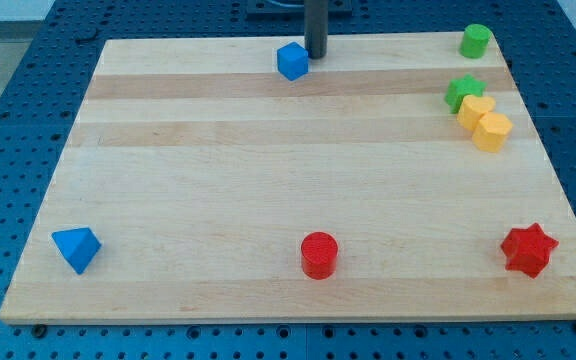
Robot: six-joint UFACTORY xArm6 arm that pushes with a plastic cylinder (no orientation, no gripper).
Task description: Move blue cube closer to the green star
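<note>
Rod and blocks on the wooden tabletop (268, 150). No pincer is fitted, so none is seen wide, narrow or holding anything; the arm ends in a dark rod whose tip, my tip (315, 55), rests near the view's top edge. Just beside my tip, toward the view's left and slightly below, sits the blue cube (292, 61), apparently touching or nearly so. Well apart to the view's right lies the green star (463, 92), touching the yellow heart (485, 122), with a green cylinder (475, 41) above it. Judged progress: little done; nearly the whole rightward push remains, and my tip stands on the cube's wrong side for it.
</note>
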